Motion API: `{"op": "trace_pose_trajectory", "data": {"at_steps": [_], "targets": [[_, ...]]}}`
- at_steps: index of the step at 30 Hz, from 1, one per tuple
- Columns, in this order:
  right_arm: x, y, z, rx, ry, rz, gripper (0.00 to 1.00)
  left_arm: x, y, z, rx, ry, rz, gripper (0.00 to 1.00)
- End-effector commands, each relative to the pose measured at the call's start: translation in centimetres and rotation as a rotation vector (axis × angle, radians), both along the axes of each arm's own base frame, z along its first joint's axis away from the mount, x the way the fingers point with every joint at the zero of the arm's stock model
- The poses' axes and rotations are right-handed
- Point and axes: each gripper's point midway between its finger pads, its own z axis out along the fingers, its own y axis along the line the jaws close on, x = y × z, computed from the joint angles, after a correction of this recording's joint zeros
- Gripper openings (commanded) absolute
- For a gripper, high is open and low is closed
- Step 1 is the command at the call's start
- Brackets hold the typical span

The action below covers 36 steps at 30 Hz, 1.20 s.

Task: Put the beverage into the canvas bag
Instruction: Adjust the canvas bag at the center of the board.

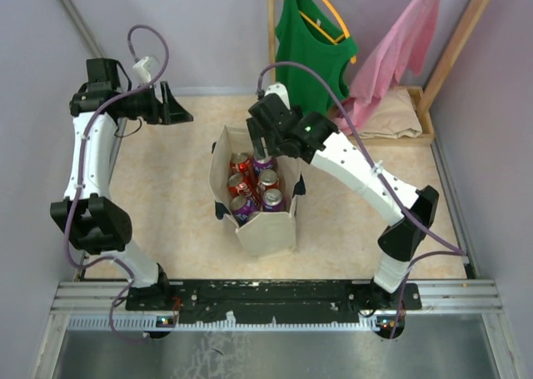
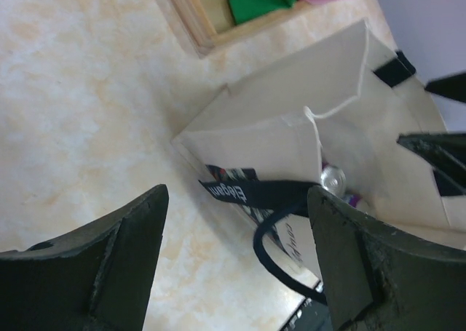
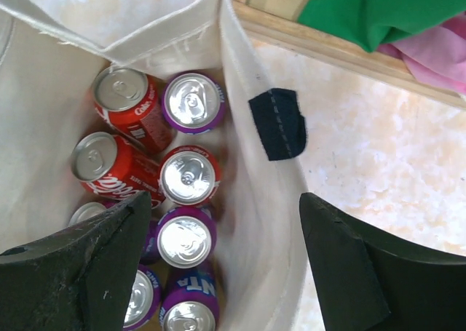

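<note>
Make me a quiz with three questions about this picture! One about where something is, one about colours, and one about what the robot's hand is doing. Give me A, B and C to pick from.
1. Where are the cans?
A) in the bag
B) on the table beside it
C) hanging on a hanger

2. What colours are the cans?
A) green and yellow
B) red and purple
C) all orange

3. How are the jaws of the right arm?
A) shut on a can
B) shut on a handle
C) open, holding nothing

Answers:
1 A: the right wrist view looks down on them standing inside the bag's cloth walls.
2 B: red and purple sides show below the silver tops.
3 C: the jaws stand wide apart over the bag's rim and grip nothing.
</note>
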Motion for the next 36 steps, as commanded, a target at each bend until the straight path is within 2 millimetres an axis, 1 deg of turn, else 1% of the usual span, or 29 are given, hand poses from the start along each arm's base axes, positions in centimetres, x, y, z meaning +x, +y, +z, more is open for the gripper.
{"op": "trace_pose_trajectory", "data": {"at_steps": [1, 3, 4, 7, 9, 11, 15, 19, 21, 23, 24, 25, 30, 34, 36], "targets": [[0.6, -3.3, 3.9, 0.033, -0.083, -0.080, 0.83, -4.7, -2.0, 0.3, 0.028, 0.066, -0.132, 0.83], [1.0, -3.7, 3.7, 0.034, -0.080, -0.090, 0.83, -6.1, -2.9, 0.1, 0.045, 0.081, -0.179, 0.82], [0.9, -4.1, 4.9, 0.052, -0.105, -0.088, 0.84, -6.9, -3.4, 0.0, 0.055, 0.087, -0.202, 0.82], [1.2, -4.4, 6.3, 0.073, -0.145, -0.083, 0.84, -8.3, -3.9, -0.5, 0.070, 0.108, -0.240, 0.82], [1.6, -4.6, 6.5, 0.075, -0.149, -0.083, 0.84, -9.2, -4.3, -0.7, 0.079, 0.124, -0.267, 0.82], [1.7, -4.7, 6.1, 0.071, -0.130, -0.081, 0.84, -10.0, -4.7, -1.1, 0.096, 0.143, -0.299, 0.82], [1.7, -4.7, 5.0, 0.069, -0.093, -0.067, 0.84, -11.7, -5.5, -2.3, 0.144, 0.176, -0.361, 0.82], [1.7, -4.7, 2.9, 0.057, -0.036, -0.058, 0.85, -12.7, -6.6, -3.7, 0.193, 0.194, -0.404, 0.82], [1.7, -4.6, 2.1, 0.059, -0.011, -0.050, 0.85, -12.6, -7.1, -4.3, 0.203, 0.197, -0.407, 0.83], [1.6, -4.6, 1.7, 0.063, 0.009, -0.044, 0.85, -12.5, -7.6, -4.9, 0.215, 0.208, -0.409, 0.83], [1.9, -4.4, 0.3, 0.043, 0.043, -0.042, 0.85, -12.4, -7.9, -5.2, 0.222, 0.215, -0.410, 0.83], [1.8, -4.3, -0.3, 0.037, 0.064, -0.037, 0.85, -12.4, -8.1, -5.4, 0.228, 0.219, -0.411, 0.82], [1.2, -3.8, -2.1, 0.038, 0.135, -0.003, 0.83, -11.7, -9.2, -6.3, 0.265, 0.228, -0.378, 0.80], [0.6, -3.7, -3.6, 0.027, 0.193, 0.012, 0.80, -12.2, -10.2, -7.7, 0.331, 0.234, -0.378, 0.77], [0.2, -3.7, -4.4, 0.017, 0.218, 0.020, 0.78, -12.4, -10.5, -8.6, 0.356, 0.251, -0.379, 0.74]]}}
